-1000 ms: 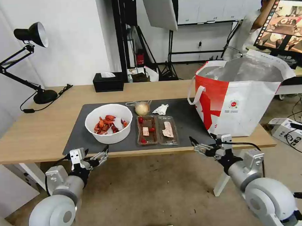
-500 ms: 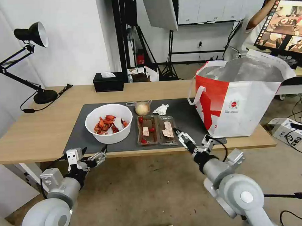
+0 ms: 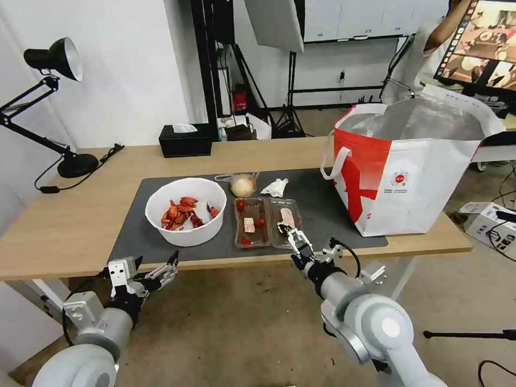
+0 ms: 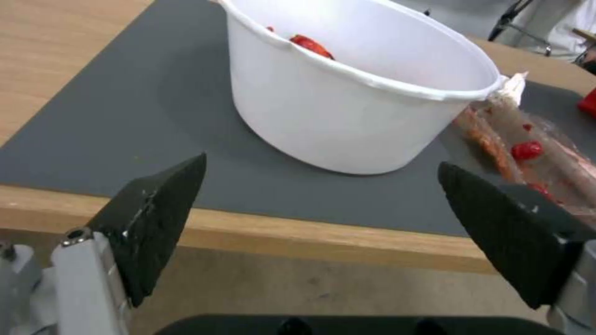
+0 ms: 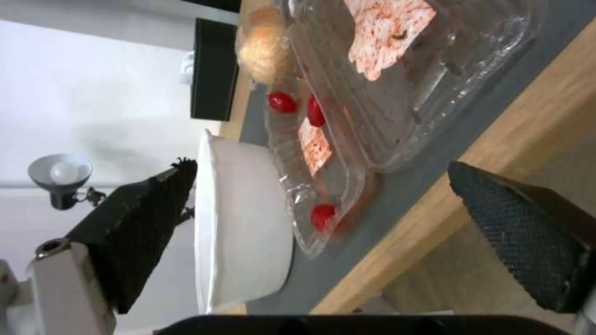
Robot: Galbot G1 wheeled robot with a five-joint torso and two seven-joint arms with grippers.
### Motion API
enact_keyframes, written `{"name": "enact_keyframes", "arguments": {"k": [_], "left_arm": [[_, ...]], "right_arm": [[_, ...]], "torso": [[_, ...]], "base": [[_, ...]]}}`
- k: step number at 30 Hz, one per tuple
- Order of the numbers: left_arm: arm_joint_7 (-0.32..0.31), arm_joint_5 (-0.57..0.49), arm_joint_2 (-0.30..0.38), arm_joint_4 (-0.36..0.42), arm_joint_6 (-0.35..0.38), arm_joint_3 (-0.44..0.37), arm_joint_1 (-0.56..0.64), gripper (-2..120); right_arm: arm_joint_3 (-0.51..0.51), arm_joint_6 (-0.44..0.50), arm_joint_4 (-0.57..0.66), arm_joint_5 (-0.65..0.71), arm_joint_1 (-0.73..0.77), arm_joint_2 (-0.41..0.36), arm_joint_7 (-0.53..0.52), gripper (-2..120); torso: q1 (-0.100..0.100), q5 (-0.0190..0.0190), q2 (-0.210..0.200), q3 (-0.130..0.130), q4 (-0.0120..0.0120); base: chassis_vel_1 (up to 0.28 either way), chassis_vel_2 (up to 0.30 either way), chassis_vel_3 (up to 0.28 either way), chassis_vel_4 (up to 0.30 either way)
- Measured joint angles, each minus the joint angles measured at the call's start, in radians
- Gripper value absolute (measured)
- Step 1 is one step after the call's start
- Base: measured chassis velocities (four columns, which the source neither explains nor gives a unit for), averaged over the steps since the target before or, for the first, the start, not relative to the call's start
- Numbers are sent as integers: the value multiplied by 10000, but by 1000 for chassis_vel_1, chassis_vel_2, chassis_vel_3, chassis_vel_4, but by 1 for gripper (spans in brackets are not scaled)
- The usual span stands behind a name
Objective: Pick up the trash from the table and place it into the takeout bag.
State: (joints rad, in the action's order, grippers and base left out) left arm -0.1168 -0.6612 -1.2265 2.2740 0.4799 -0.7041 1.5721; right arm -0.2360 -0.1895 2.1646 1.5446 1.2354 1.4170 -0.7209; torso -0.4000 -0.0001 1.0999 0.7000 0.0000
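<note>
The right gripper (image 3: 292, 236) is hovering, fingers spread wide and empty, at the near edge of the clear tray (image 3: 268, 222), whose long axis is running away from it toward the back of the mat.

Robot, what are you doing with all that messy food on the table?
The robot is cleaning up. Its right claw is open at the near edge of the table, reaching at the clear plastic tray of red scraps. Its left claw is open too, just above the table edge in front of the white bowl of shells. Nothing is picked up yet, and the big takeout bag stands open on the right.
</note>
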Motion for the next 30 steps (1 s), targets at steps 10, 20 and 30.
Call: {"name": "enact_keyframes", "arguments": {"k": [10, 20, 30], "left_arm": [[-4, 6, 30, 49, 18, -150, 94, 100], [-8, 22, 6, 47, 21, -193, 121, 100], [-13, 34, 4, 6, 21, -195, 130, 100]], "right_arm": [[124, 47, -484, 24, -562, 407, -342, 100], [196, 46, -777, -21, -821, 512, -671, 100], [183, 41, -943, -21, -1012, 508, -775, 100]], "torso": [[0, 0, 0, 0, 0], [0, 1, 0, 0, -1], [0, 1, 0, 0, 0]], "base": [[0, 0, 0, 0], [0, 0, 0, 0], [0, 0, 0, 0]]}}
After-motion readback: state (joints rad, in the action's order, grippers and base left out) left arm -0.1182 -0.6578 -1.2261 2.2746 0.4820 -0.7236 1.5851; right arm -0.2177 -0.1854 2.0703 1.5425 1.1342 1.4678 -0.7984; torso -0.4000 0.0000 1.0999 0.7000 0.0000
